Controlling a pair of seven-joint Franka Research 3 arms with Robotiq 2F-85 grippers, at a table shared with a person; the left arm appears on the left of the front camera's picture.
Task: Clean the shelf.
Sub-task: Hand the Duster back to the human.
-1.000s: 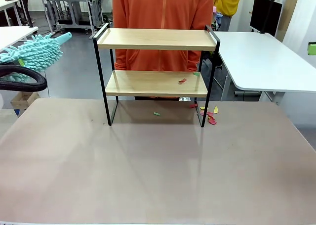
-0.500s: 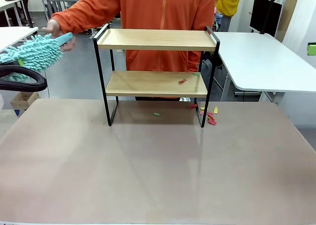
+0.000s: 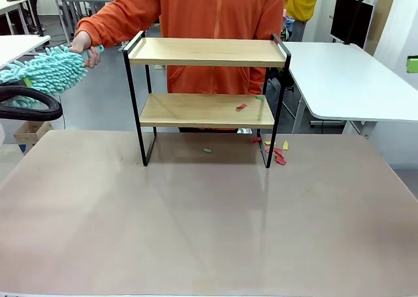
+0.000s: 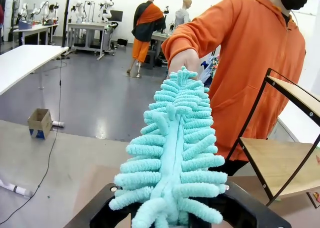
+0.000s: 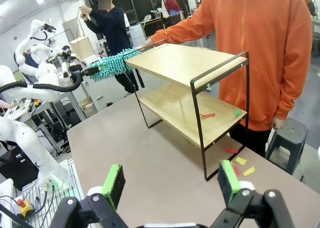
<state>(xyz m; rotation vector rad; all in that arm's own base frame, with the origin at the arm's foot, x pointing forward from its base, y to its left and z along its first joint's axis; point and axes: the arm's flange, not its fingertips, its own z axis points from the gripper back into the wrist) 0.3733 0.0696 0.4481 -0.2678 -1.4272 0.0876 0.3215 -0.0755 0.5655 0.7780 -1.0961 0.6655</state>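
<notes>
The shelf (image 3: 208,51) stands at the table's far side, with two light wooden boards in a black frame; it also appears as the shelf (image 5: 185,62) in the right wrist view. Red and green paper scraps (image 3: 241,106) lie on its lower board. A teal fluffy duster (image 3: 46,68) sticks out at the left, and my left gripper (image 4: 167,210) is opening around its fluffy end, the fingers buried under the duster (image 4: 172,153). A person's hand (image 3: 83,44) grips the handle end. My right gripper (image 5: 171,183) stands open above the table with nothing between its pads.
More scraps (image 3: 277,155) lie on the table by the shelf's right legs, and one green scrap (image 3: 207,151) lies under it. The person in orange stands behind the shelf. A white table (image 3: 353,81) is at the right. A black cable (image 3: 29,101) loops at the left edge.
The person's arm has reached out to the left and the hand has closed on the duster's handle. The shelf and scraps have not moved.
</notes>
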